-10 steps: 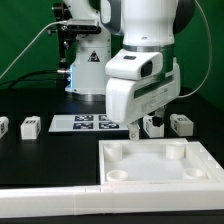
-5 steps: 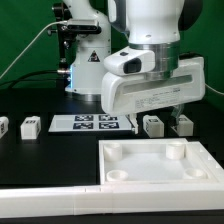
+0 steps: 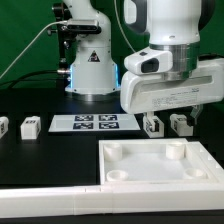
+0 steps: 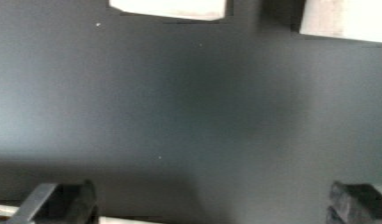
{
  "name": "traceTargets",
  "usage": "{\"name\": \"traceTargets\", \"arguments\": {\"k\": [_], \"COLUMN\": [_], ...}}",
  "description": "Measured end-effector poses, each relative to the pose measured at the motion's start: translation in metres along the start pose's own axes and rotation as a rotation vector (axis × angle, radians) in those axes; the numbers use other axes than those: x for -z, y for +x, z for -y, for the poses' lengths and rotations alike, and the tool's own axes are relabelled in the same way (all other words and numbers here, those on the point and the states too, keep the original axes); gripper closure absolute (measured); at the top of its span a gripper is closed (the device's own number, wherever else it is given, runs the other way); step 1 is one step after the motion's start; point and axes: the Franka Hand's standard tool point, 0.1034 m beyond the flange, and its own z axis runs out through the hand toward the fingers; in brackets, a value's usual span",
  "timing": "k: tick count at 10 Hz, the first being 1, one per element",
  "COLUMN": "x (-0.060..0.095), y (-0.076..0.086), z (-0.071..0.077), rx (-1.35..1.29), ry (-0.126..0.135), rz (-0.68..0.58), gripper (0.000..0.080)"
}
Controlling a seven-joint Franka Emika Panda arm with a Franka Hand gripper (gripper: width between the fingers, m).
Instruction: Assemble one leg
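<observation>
Picking up one leg looks to be the step in hand. The nearest leg stands on the black table just beside the end of the marker board that lies toward the exterior view's right. A second leg stands near it, further to that side, and the white panel lies in front of both.

The gripper hangs low over this pair, its body above them and only its fingers overlapping them. From the exterior view I cannot tell which of the two it is lined up on. In the wrist view its fingers are spread wide with only bare table between them, so the claw is apart and holds nothing. Two pale patches show beyond the fingers, but I cannot tell which parts they are.

To do this well, I would centre the claw on a single leg so the fingers straddle it and its neighbour stays outside the span. Then come straight down and close squarely on two opposite flat faces (smooth plastic may twist out of a skewed pinch). Lifting the leg clear of the table before heading for a corner socket of the panel should keep it from catching on the rim. Two spare legs stand well apart toward the exterior view's left and pose no obstacle.
</observation>
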Motion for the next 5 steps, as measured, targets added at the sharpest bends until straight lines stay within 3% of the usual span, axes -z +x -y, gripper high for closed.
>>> {"name": "traceTargets", "arguments": {"k": [3, 5], "x": [-0.001, -0.003], "y": [-0.001, -0.008], "z": [0.004, 0.035], "rx": [-0.036, -0.086], "ry": [0.002, 0.006], "rz": [-0.006, -0.012], "gripper": [0.0151, 0.0151]}}
